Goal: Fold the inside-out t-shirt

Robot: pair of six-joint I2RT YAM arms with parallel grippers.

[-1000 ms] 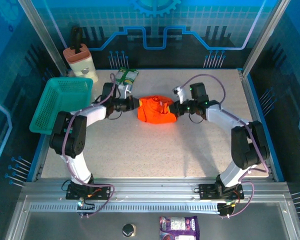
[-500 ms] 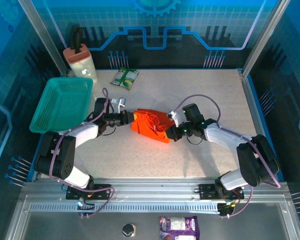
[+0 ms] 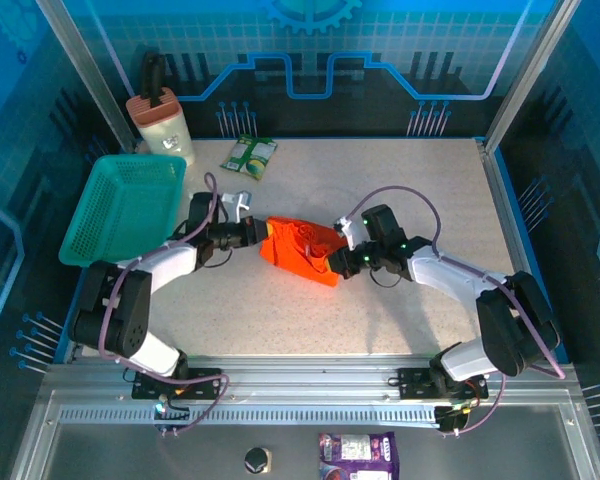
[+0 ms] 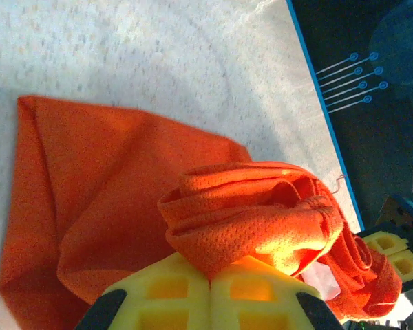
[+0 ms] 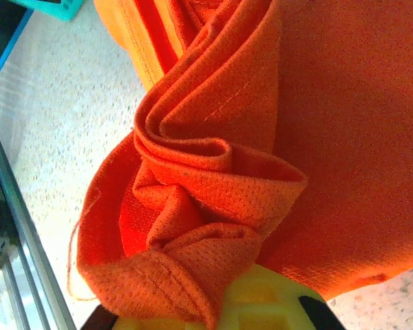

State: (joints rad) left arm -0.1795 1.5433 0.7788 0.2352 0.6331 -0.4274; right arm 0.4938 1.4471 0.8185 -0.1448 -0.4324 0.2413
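Table (image 3: 280, 320): pale speckled top, carrying all the items below except the t-shirt and the last. Teal mesh basket (image 3: 125, 205): at the table's left edge, overhanging it slightly, well apart from the garment. Inside-out t-shirt (image 3: 300, 250): bright orange-red, wrinkled and bunched into a compact bundle above the middle of the table, stretched between the two end effectors. The left wrist view shows part of it (image 4: 124, 179) hanging down smooth with a rolled fold rising from it. The right wrist view shows thick twisted folds and a stitched hem (image 5: 213, 137). Left end effector (image 3: 258, 232): at the shirt's left end. In its own camera the yellow fingers are clenched tight together (image 4: 210, 282), with a gathered fold of the cloth pinched at their tips. Right end effector (image 3: 338, 262): at the shirt's right, nearer end, likewise clenched. In its own camera (image 5: 255, 295) bunched cloth is gripped at the yellow fingers and drapes over them. Beige container (image 3: 160, 125): black handle on top, standing at the back left corner behind the basket. Green packet (image 3: 250, 155): lying flat near the back edge, apart from the shirt. Purple packet (image 3: 358, 455): off the table, in front of the arm bases.
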